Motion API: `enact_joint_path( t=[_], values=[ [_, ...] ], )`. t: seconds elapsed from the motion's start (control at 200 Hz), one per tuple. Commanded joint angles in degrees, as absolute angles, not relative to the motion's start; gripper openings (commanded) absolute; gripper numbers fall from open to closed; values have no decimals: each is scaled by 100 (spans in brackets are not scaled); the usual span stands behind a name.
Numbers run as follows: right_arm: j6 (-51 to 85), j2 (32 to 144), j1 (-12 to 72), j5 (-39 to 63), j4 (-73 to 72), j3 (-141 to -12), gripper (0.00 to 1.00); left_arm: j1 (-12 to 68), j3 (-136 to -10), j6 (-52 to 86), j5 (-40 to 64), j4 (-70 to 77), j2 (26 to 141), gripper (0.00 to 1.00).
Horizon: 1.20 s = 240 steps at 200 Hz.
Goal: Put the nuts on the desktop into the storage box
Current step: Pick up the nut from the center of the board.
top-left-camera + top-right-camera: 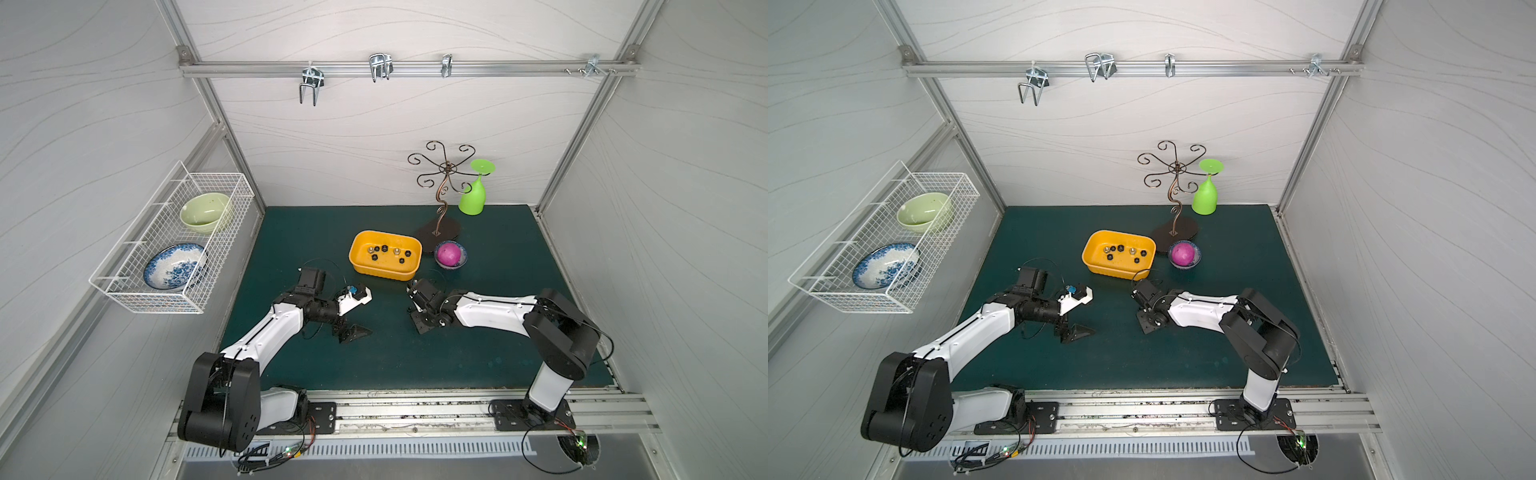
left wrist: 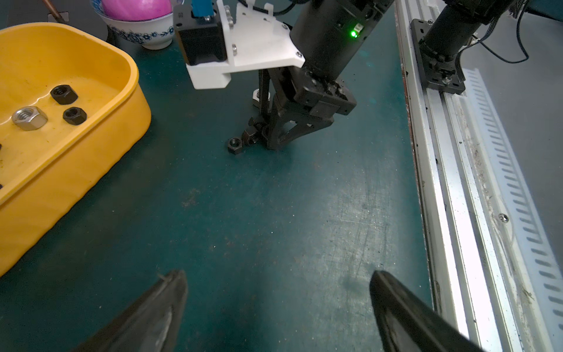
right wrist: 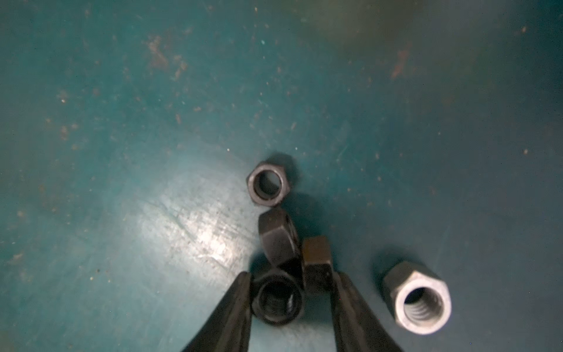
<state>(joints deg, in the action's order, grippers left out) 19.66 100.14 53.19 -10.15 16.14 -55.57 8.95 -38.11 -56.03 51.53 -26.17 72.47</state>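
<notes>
The right arm reaches low, wrist bent down, its right gripper narrow around two black nuts on the counter near the storage box. I can't tell if it pinches them. The left gripper hangs wide.

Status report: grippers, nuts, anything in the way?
Left gripper open, empty. Right gripper down on desktop, jaws straddling two black nuts, grip unconfirmed. Three loose nuts beside them; several in storage box. Route to box clear.

Nuts are black or silver, storage box yellow, desktop teal.
</notes>
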Motion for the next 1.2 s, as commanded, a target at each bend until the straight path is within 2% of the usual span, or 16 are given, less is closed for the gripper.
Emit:
enact_joint_path(
  t=[0.0,0.265,0.415,0.595,0.675,0.865,0.996,1.121,1.196],
  values=[
    [1968,10255,5344,-915,1637,-5581,39,914,-3863,-5762,5162,-2732,7286,98],
    [2052,10170,5361,-753,1788,-5607,35,918,-3890,-5783,5168,-2787,7279,98],
    [2040,10123,5444,-717,1869,-5646,28,914,-3902,-5786,5182,-2815,7277,98],
    [1973,10120,5587,-824,1977,-5721,27,921,-3902,-5808,5176,-2835,7255,98],
    [1932,10126,5613,-843,1979,-5739,21,922,-3902,-5817,5176,-2839,7254,98],
    [1911,10095,5643,-857,2046,-5781,20,920,-3902,-5834,5182,-2865,7239,98],
    [1898,10019,5651,-914,2161,-5779,28,914,-3901,-5862,5193,-2896,7250,98],
    [1890,9969,5651,-965,2301,-5792,45,920,-3898,-5886,5203,-2909,7250,98],
    [1911,9958,5651,-911,2350,-5783,50,921,-3902,-5905,5207,-2933,7244,98]
  ],
)
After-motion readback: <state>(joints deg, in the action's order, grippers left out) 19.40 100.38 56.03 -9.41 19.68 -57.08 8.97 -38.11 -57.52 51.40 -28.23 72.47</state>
